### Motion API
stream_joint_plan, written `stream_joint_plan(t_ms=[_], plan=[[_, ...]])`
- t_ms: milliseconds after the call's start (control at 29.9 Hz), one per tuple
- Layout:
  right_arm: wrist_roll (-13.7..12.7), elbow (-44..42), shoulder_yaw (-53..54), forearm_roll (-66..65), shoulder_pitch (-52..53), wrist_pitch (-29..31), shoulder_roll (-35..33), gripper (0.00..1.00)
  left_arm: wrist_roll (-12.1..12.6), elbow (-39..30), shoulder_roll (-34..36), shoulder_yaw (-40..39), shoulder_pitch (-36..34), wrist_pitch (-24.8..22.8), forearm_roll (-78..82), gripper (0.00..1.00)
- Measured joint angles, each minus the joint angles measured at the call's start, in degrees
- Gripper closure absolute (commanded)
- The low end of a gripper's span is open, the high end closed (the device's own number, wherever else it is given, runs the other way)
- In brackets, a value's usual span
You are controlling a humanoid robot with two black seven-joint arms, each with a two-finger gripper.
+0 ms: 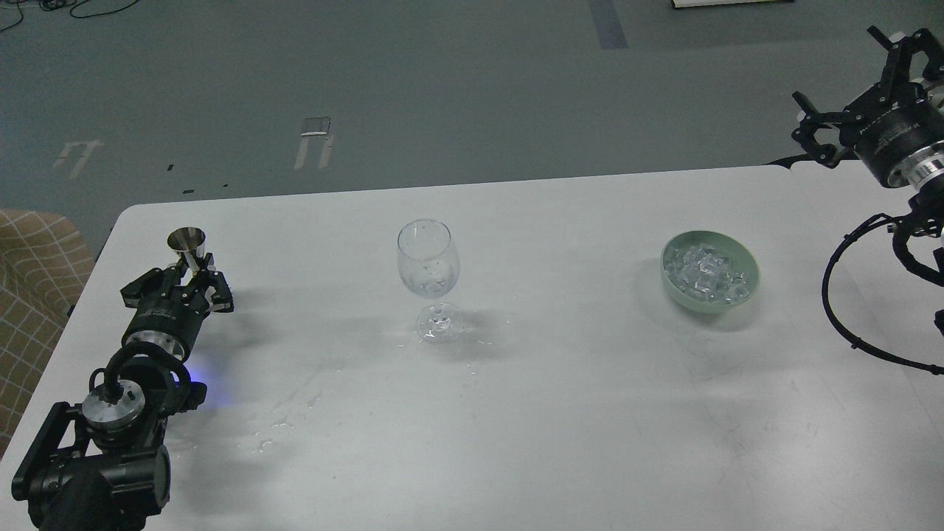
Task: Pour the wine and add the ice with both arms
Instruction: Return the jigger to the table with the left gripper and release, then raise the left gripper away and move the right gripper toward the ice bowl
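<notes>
A clear stemmed wine glass [428,259] stands upright at the table's middle. A heap of clear ice cubes [706,270] lies in a pale green bowl [746,296] to the right. My left gripper [193,271] is at the far left of the table, shut on the lower half of a small steel measuring cup [186,242] that it holds upright. My right gripper [849,82] is raised beyond the table's far right corner, fingers spread wide and empty, well above and right of the bowl.
The white table [560,413] has water droplets [276,429] on it in front of the glass and near its foot. A tan checked seat [29,295] is off the left edge. My right arm's black cable [841,324] loops over the right edge.
</notes>
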Motion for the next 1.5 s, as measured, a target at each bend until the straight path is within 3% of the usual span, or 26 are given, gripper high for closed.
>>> stream_joint_plan(t_ms=[435,535,903,1237,1505], plan=[[0.0,0.0,-0.5,0.1,-0.1,0.0,-0.1,0.0,0.0,-0.5,0.3,0.0,-0.6,-0.2,0.1,0.55],[0.0,0.0,-0.5,0.1,-0.2,0.0,-0.2,0.0,0.2,-0.8,0.4,0.0,-0.8,-0.2,0.2,0.42],[0.0,0.2,-0.5,0.1,-0.1,0.0,0.1,0.0,0.6,-1.0,0.7,0.7,-0.6,-0.2,0.3,0.35],[0.0,0.1,-0.5,0.1,0.0,0.0,0.1,0.0,0.6,-1.2,1.5,0.6,-0.6,-0.3,0.4,0.1],[0.1,0.0,-0.5,0.2,-0.1,0.0,0.2,0.0,1.0,-4.1,4.2,0.5,-0.5,0.0,0.3,0.09]])
